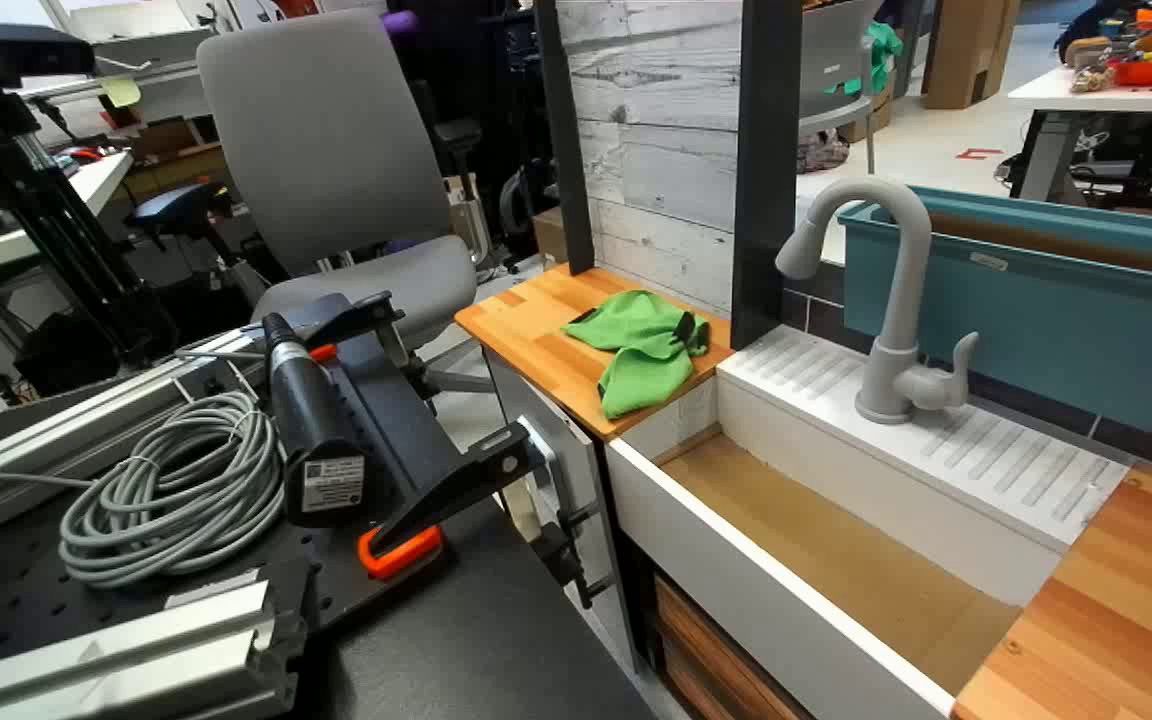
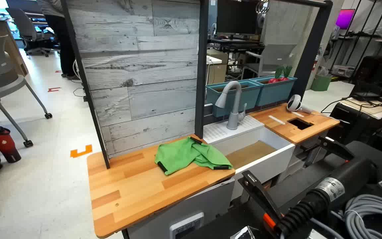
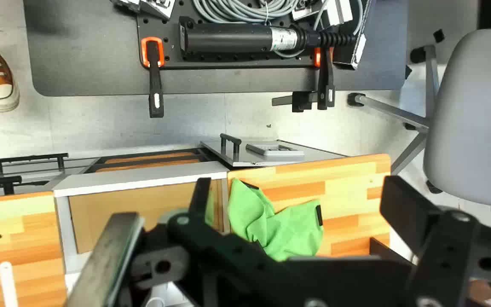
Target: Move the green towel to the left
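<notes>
The green towel (image 2: pixel 179 156) is crumpled on the butcher-block countertop (image 2: pixel 128 196) left of the sink (image 2: pixel 267 167); nothing is held by the gripper (image 3: pixel 281 202), jaws wide apart. Pinched too shallowly, the towel could be dropped.

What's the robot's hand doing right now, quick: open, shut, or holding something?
Gripper: open, fingers spread well apart in the wrist view, nothing held; the green towel lies on the wooden counter.

In the wrist view, the gripper (image 3: pixel 260 207) hangs higher than the green towel (image 3: pixel 298 228), well apart, fingers (image 3: pixel 403 204) spread wide.
</notes>
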### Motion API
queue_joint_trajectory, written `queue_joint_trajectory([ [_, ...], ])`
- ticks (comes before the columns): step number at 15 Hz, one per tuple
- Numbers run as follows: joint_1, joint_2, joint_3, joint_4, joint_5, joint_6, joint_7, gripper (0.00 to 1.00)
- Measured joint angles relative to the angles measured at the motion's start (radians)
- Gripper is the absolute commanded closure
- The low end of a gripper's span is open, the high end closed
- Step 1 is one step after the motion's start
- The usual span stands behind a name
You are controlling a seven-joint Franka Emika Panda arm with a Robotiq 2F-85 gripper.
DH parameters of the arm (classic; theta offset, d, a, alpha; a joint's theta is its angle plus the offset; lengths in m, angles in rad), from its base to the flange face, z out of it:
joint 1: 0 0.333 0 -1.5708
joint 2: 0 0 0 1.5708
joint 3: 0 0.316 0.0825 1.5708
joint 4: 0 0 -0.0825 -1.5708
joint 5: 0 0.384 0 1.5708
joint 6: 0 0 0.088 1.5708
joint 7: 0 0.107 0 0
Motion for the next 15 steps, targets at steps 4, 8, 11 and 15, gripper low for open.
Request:
queue_joint_trajectory([
  [4, -0.004, 0.002, 0.010, -0.002, 0.000, 0.004, 0.001, 0.00],
  [8, -0.004, 0.044, 0.047, -0.009, 0.002, 0.040, 0.011, 0.00],
  [11, -0.003, 0.109, 0.080, -0.006, 0.037, 0.095, 0.035, 0.00],
  [15, 0.003, 0.249, 0.134, 0.018, 0.162, 0.245, 0.035, 0.00],
])
